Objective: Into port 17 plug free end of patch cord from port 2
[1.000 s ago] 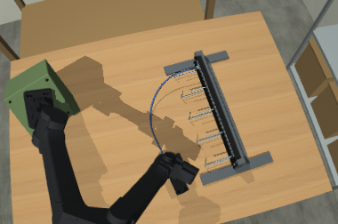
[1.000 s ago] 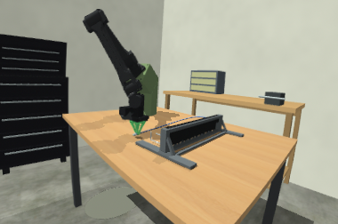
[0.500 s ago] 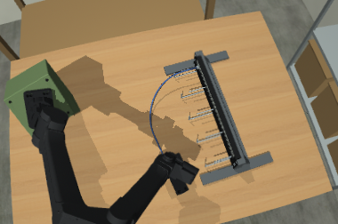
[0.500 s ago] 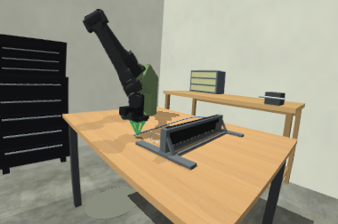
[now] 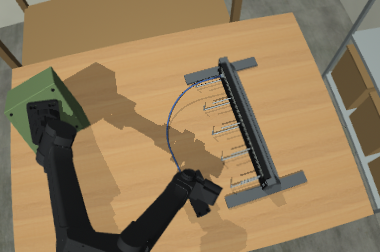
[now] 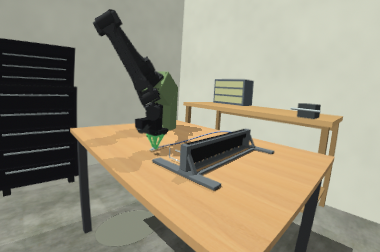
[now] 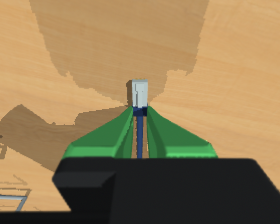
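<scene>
Patch cord (image 5: pixel 168 126) (image 6: pixel 200 137) (image 7: pixel 140 135) in hand but not yet plugged into port 17: that is how far along I judge the job to be. Going left to right in the top view, my arm's green base (image 5: pixel 27 97) (image 6: pixel 170 103) stands at the left of the table, well apart from the rack. Next comes the blue cord, bowed out over the wood, its far end running to the upper end of the panel, where port 2 should be, though I can't read the number plates. Its other end reaches down to my gripper (image 5: pixel 204 192) (image 6: pixel 155 147) (image 7: pixel 140 111), whose fingers are nearly together, pinched on the dark back end of the clear plug (image 7: pixel 140 94). The plug's nose sticks out free beyond the fingertips, and what looks like its latch faces the wrist camera. Farther right, the rack (image 5: pixel 270 168) (image 6: pixel 185 157) stands upright on its feet, with wire cable guides (image 5: pixel 231 129) projecting toward my side. The pickup looks done; still left are swinging the plug's nose round toward the panel, lining it up with port 17 between the guides, pushing until it latches, letting go and backing off. I expect the push to be touchy: the plug could stall halfway, and the unfastened rack could slide or tip.
</scene>
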Tool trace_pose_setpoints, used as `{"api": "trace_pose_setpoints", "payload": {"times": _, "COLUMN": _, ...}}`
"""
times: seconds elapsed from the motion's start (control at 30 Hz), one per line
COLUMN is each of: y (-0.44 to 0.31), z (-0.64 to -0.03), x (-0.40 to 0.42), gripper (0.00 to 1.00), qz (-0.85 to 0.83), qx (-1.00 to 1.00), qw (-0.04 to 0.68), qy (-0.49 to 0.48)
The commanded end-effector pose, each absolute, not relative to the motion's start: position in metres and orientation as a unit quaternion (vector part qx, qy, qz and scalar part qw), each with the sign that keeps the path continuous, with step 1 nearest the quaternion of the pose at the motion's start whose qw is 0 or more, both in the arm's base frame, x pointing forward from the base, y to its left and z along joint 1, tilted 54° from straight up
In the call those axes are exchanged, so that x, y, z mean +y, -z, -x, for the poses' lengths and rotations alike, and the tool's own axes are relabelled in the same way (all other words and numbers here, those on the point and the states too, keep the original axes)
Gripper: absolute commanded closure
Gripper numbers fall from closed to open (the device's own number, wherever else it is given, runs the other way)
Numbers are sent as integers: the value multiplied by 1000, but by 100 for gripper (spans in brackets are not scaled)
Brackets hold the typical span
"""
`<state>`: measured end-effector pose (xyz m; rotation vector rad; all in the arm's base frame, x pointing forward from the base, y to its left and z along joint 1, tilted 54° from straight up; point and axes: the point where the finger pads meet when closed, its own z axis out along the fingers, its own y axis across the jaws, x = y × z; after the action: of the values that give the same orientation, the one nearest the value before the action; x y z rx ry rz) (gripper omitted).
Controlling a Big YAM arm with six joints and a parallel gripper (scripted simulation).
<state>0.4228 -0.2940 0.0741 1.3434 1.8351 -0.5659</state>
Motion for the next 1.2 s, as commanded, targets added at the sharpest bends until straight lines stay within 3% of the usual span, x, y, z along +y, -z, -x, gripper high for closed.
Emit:
{"api": "trace_pose_setpoints", "payload": {"times": 0.0, "y": -89, "z": -427, "x": -283, "gripper": 100, "qz": -528, "qx": 717, "qw": 401, "qy": 215}}
{"api": "trace_pose_setpoints", "payload": {"times": 1.17, "y": -113, "z": -410, "x": -254, "gripper": 100, "qz": -531, "qx": 715, "qw": 401, "qy": 215}}
